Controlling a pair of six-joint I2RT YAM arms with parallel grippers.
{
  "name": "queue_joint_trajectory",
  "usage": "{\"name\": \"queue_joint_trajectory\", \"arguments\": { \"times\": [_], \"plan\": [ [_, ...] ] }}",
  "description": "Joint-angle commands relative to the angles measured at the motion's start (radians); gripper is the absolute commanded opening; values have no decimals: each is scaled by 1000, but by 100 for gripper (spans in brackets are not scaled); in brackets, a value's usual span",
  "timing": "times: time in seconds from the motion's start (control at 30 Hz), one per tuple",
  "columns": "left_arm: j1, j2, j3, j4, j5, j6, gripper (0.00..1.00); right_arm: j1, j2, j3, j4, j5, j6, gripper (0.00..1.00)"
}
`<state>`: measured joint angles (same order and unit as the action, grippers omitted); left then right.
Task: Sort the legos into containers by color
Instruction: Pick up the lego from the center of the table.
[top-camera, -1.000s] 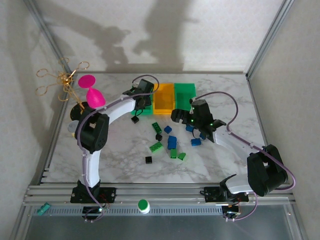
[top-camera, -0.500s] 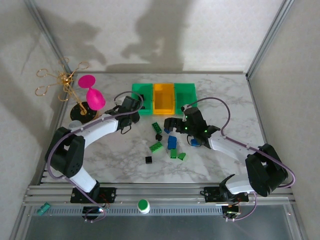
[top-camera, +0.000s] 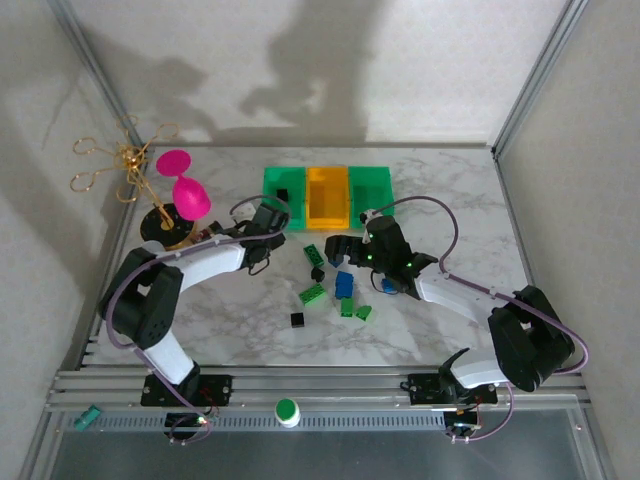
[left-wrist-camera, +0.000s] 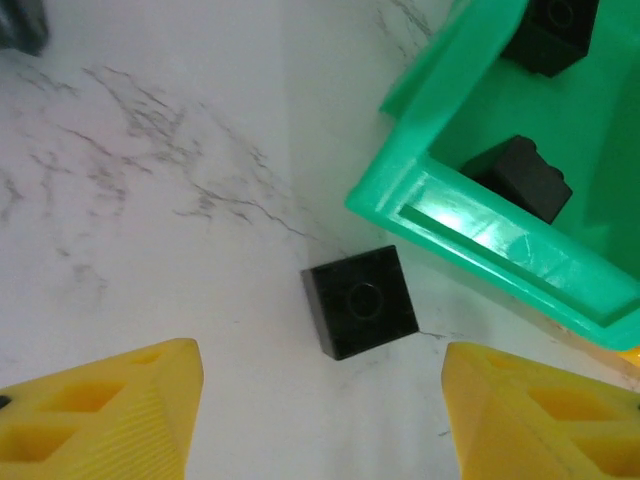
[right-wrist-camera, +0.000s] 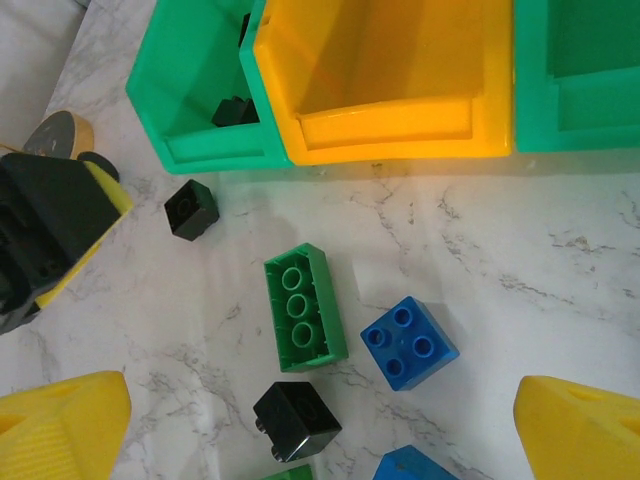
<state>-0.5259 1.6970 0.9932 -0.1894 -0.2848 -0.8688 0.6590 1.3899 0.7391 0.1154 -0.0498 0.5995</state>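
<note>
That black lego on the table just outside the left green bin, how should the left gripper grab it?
From straight above, pinching two opposite flat sides of the black brick. It lies flat, hollow side up, slightly skewed between the fingers of the open left gripper, with the green bin corner close by.

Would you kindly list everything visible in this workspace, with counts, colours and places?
Bins: 3, in a row at the far side: left green bin, orange bin, right green bin.
Binned black bricks: 2, black, inside the left green bin.
Loose black bricks: 3, black; one by the left green bin's corner, two mid-table.
Green bricks: 4, green, mid-table.
Blue bricks: at least 3, blue, mid-table.
Goblet: 1, pink, far left.
Wire stand: 1, gold, beside the goblet.
Round item: 1, green and white, near rail.
Left gripper: open, over the corner black brick.
Right gripper: open, over the mid-table bricks.
</note>
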Motion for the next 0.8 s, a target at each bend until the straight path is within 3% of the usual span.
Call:
{"name": "queue_joint_trajectory", "arguments": {
  "times": [0.0,0.3,0.77],
  "plan": [
    [-25,51,52,10,-25,-33,66,5,-3,5,-6,32,2,99],
    [-37,136,104,-20,-70,-46,68,5,-15,13,-26,48,-4,99],
    [-36,237,163,-56,-94,-35,58,5,-13,13,-29,57,-7,99]
  ]
}}
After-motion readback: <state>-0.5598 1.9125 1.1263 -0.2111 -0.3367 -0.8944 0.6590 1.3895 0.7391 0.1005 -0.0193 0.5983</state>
